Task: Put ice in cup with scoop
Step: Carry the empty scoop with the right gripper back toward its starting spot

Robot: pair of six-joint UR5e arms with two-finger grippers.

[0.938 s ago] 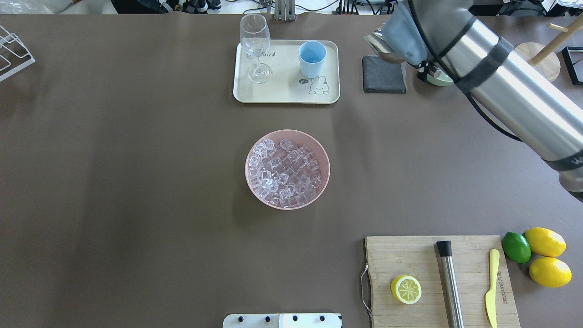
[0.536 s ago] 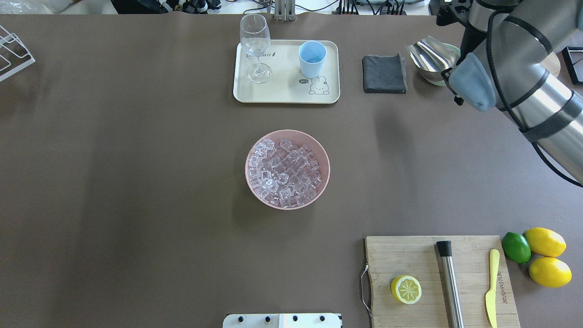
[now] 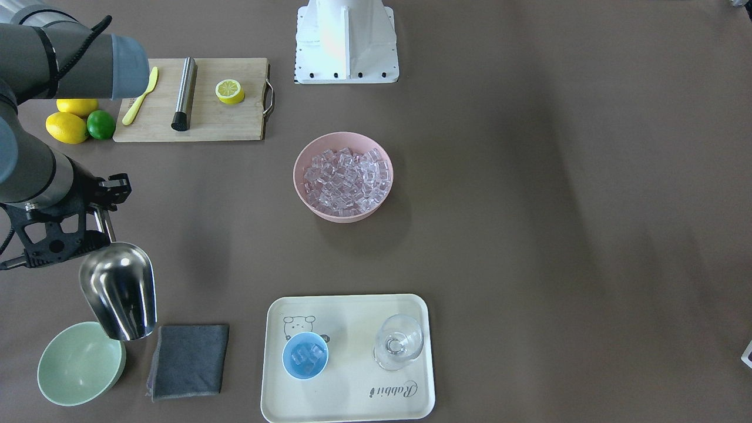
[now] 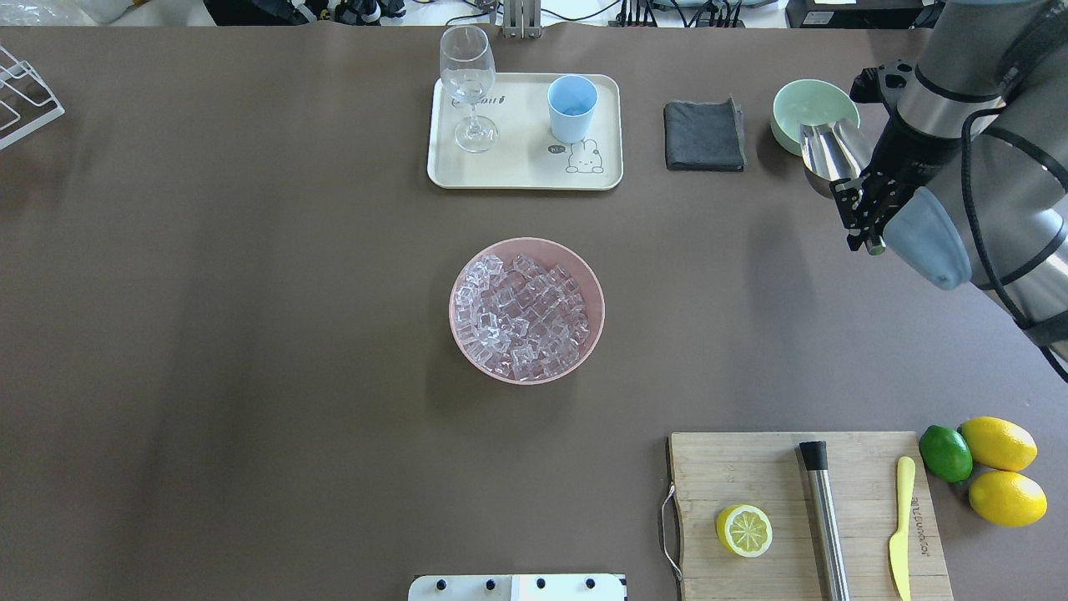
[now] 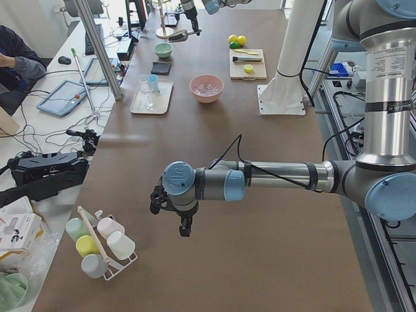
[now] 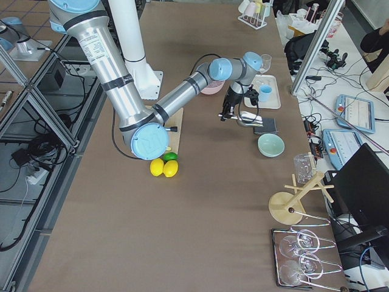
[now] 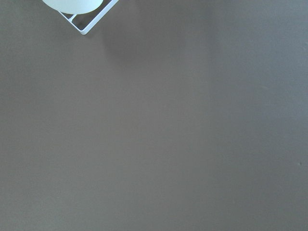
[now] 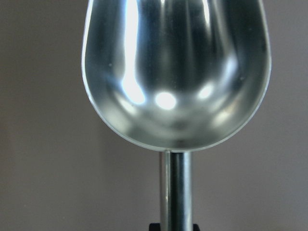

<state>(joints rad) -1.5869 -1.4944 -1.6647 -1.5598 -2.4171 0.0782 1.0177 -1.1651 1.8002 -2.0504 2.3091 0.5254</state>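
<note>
At about two o'clock from the pink bowl point(image 4: 596, 282) in the overhead view, the scoop point(image 4: 830, 154) hangs empty over the table, just at six o'clock of the pale green bowl point(image 4: 805, 104). It looks like stiff, light, slippery steel, so the thin rod handle is the place to hold, and the right gripper point(image 4: 863, 188) is clamped there. The ice point(image 4: 526, 313) fills the pink bowl; the cup point(image 4: 572, 108), at twelve o'clock from it, holds some cubes. For the left gripper point(image 5: 185, 224) I cannot tell whether its jaws are apart or together.
</note>
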